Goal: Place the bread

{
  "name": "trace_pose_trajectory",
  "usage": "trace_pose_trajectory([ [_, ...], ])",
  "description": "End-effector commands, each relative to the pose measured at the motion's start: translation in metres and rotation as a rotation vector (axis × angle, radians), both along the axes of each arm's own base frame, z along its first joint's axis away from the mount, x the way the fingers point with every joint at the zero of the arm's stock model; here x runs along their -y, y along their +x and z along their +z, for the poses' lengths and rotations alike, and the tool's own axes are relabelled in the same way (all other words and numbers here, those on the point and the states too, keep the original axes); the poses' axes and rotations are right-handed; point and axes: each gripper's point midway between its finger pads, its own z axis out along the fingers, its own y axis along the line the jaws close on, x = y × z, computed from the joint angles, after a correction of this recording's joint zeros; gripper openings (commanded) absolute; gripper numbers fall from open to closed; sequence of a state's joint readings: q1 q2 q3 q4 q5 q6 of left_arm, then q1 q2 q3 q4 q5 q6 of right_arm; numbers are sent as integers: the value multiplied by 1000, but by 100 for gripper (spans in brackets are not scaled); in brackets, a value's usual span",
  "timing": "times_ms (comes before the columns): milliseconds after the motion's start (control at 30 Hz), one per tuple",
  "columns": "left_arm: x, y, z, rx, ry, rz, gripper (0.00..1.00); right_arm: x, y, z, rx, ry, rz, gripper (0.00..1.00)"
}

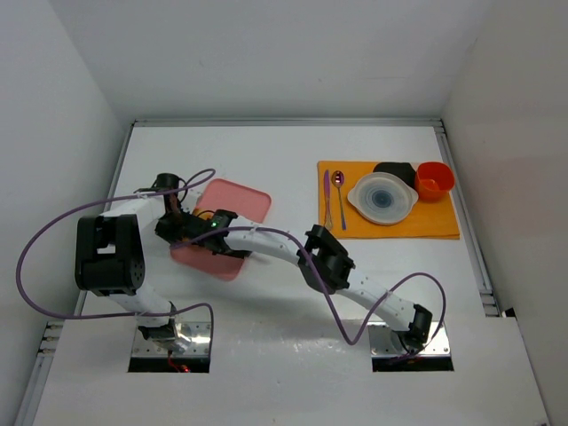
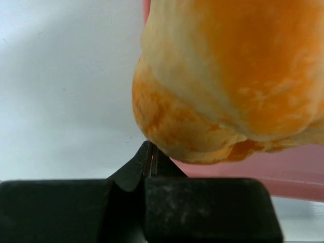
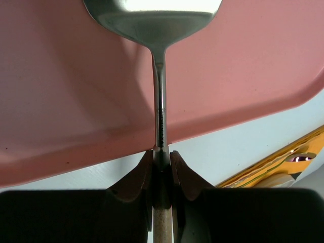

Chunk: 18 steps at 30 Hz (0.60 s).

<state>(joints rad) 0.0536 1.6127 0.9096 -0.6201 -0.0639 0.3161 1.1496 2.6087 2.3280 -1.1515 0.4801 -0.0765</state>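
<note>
Two arms met at the pink tray [image 1: 241, 200] on the left of the desk [image 1: 284, 151], well apart from the orange placemat [image 1: 444, 224] and its white bowl [image 1: 357, 200]. The left gripper [image 2: 150, 148] had its fingers drawn together to a thin seam, and their tips touched the lower edge of the bread [image 2: 228, 76]. The bread bulged close above them, with pink tray behind it and bare desk beside it. Whether the fingers nipped a fold of crust or merely butted against it could not be told, and from above the bun was hidden under the two wrists. The right gripper [image 3: 161, 154] was clamped on the stem of a metal spatula [image 3: 159, 101], whose head reached out over the tray floor. The step in hand looked like settling the bread onto the tray. To do it well, the left arm would need to carry the bun fully inside the raised rim and lower it until its underside bore on the pink floor. Only then should the fingers part, and they should draw back along their own line so the tips did not drag the crust. The spatula, so near, seemed the main hazard: a knock from it could roll the round bun off the rim onto the desk.
</note>
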Motion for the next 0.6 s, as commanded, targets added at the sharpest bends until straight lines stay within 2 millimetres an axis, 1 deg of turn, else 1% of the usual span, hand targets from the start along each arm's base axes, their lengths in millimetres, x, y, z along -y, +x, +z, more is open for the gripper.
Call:
trace_pose_trajectory([
  [0,18,-11,-5,-29,-70,-12,0,-37,13,-6,51,182,-61,0],
  [33,18,-11,-5,-29,-70,-12,0,-37,14,-3,50,196,-63,0],
  [67,18,-11,-5,-29,-70,-12,0,-42,10,-5,30,233,-96,0],
  [100,18,-11,-5,-29,-70,-12,0,-46,8,-3,13,266,-116,0],
  [167,18,-11,-5,-29,-70,-12,0,-50,9,-2,-5,306,-142,0],
  [200,18,-11,-5,-29,-70,-12,0,-51,7,-3,-15,313,-146,0],
  [267,18,-12,-3,-29,-70,-12,0,-49,6,-3,-22,306,-146,0],
  [300,18,-12,-3,-29,-70,-12,0,-41,2,-10,-34,276,-149,0],
  [333,19,-12,-3,-29,-79,-14,0,-38,1,-10,-31,268,-154,0],
  [400,13,-12,-3,-28,-79,10,0,-24,-4,-19,-46,230,-164,0],
  [433,13,-9,-1,-19,-79,10,0,-32,-1,-6,-24,282,-159,0],
  [467,11,-10,-4,-26,-91,33,0,-26,-6,-12,-31,262,-157,0],
  [500,6,-12,-7,-38,-92,52,0,-23,-5,-17,-16,266,-160,0],
  [533,6,-9,-4,-26,-106,69,0,-25,-3,-7,5,304,-166,0],
  [567,4,-10,-7,-34,-107,79,0,-25,-3,-5,17,313,-170,0],
])
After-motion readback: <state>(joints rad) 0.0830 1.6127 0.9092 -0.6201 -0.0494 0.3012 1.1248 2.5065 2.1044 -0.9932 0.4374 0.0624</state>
